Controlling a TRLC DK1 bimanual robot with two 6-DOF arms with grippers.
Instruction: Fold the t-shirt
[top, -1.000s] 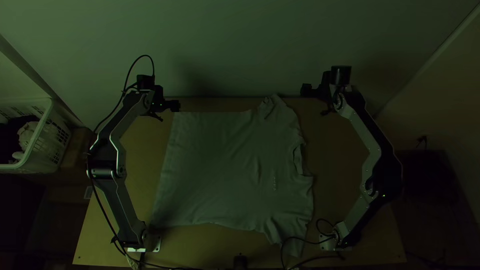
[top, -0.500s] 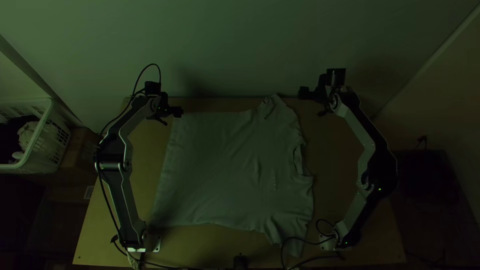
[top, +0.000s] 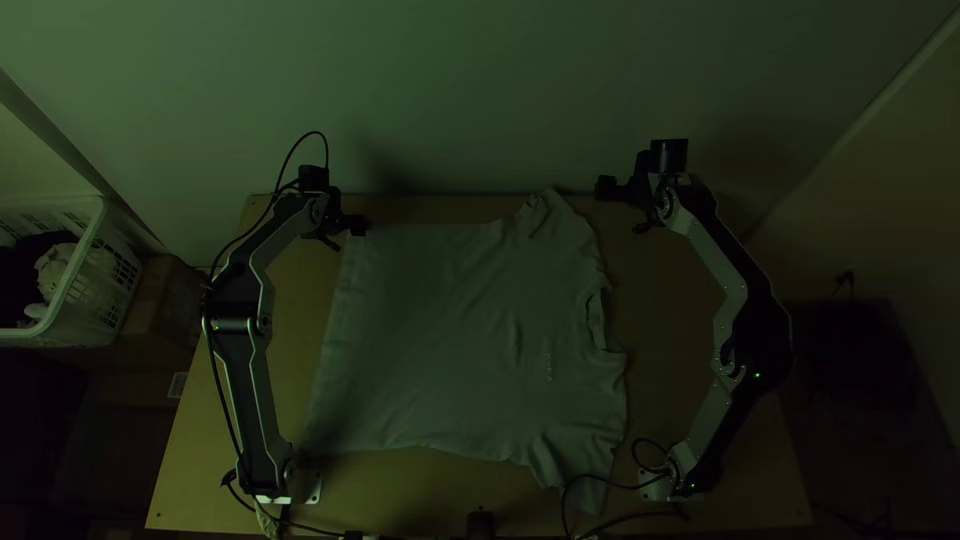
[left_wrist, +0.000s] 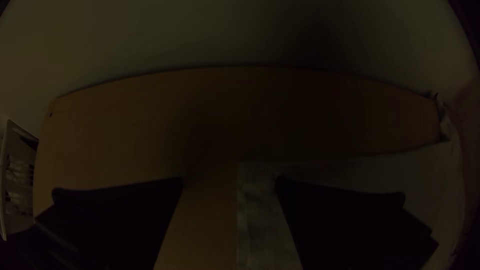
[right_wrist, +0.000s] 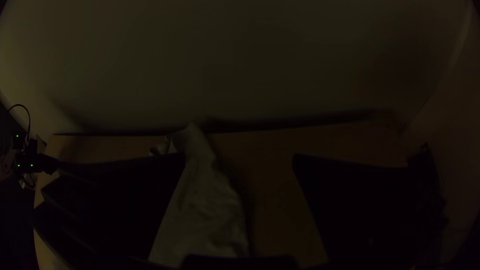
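Across the middle of the top view, the t-shirt (top: 450, 340) is lying spread flat, its hem facing left and its neck opening (top: 597, 320) facing right. One sleeve (top: 548, 212) is pointing to the top of the frame, the other (top: 585, 490) to the bottom; this layout is presumably exposing both long edges for folding. At upper left, the left gripper (left_wrist: 230, 181) is holding nothing, its fingers standing wide apart, apparently to straddle the hem corner (left_wrist: 247, 172). At upper right, the right gripper (right_wrist: 239, 156) is also gaping widely and empty, hanging beside the upper sleeve, probably to serve as the second grip point. The table (top: 680, 300) is supporting the full garment, so the first fold is still waiting. At far left, the basket (top: 88, 330) is keeping other cloth (top: 55, 270) outside the work area.
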